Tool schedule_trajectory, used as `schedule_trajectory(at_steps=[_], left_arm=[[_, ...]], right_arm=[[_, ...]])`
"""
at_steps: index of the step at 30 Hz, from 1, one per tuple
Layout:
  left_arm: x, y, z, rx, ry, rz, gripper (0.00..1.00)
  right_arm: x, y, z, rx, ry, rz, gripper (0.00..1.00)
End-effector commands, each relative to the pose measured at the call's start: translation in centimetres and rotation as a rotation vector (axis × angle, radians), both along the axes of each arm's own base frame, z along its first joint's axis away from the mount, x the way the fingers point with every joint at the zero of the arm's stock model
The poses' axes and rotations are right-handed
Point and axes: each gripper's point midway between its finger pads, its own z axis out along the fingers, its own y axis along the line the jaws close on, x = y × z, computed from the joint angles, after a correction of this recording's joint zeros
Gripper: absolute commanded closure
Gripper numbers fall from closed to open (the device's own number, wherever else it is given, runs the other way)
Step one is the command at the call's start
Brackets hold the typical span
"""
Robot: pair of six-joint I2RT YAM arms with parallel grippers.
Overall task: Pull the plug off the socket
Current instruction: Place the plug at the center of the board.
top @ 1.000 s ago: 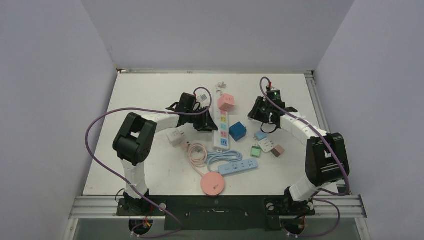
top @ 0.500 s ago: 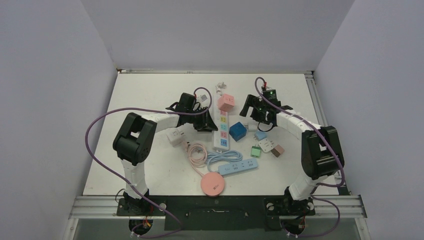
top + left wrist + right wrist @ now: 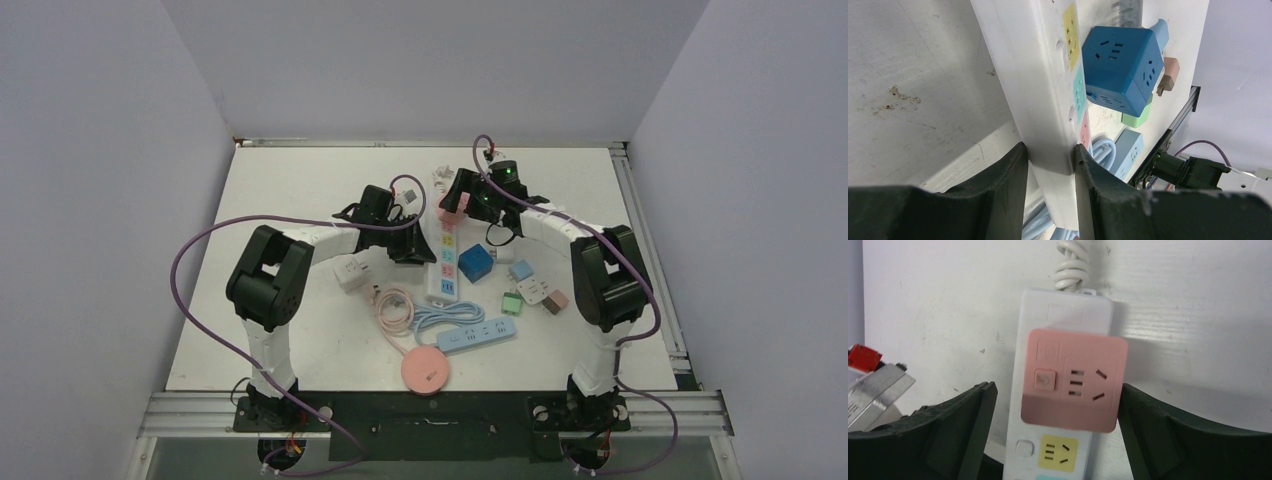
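A white power strip, the socket (image 3: 443, 262) (image 3: 1038, 75) (image 3: 1068, 307), lies along the middle of the table with coloured outlets. A pink cube plug (image 3: 452, 205) (image 3: 1073, 380) sits plugged in at its far end, by the coiled white cord. My left gripper (image 3: 418, 245) (image 3: 1049, 150) is shut on the strip, one finger on each long side. My right gripper (image 3: 462, 198) (image 3: 1056, 386) is open and straddles the pink cube. Its right finger sits at the cube's edge and its left finger stands clear of the strip.
A blue cube adapter (image 3: 476, 262) (image 3: 1120, 70) lies right of the strip. Several small adapters (image 3: 534, 291) lie further right. A light blue strip (image 3: 478, 335), a pink round reel (image 3: 426, 368), a pink cable coil (image 3: 395, 305) and a white adapter (image 3: 349, 273) lie nearer.
My right arm has swung left from the small adapters to the pink cube, and its jaws have opened wide. The left arm has kept its hold on the strip.
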Motion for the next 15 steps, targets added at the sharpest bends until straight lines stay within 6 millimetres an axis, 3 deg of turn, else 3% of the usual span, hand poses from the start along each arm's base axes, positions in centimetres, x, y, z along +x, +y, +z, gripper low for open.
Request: schedule_trajectory(at_steps=[1, 4, 9, 15], left_arm=[[-0.3, -0.2, 1.8, 0.021, -0.078, -0.062, 1.0], [0.0, 0.0, 1.3, 0.044, -0.078, -0.059, 1.0], [0.6, 1.0, -0.2, 0.072, -0.043, -0.048, 1.0], [0.9, 2.3, -2.2, 0.17, -0.034, -0.075, 1.0]], right_arm=[[2.6, 0.8, 0.8, -0.012, -0.027, -0.042, 0.09], [2.8, 1.5, 0.4, -0.013, -0.011, -0.037, 0.05], [2.9, 1.8, 0.9, -0.01, -0.011, -0.032, 0.35], [3.3, -0.4, 2.0, 0.02, -0.017, -0.057, 0.77]])
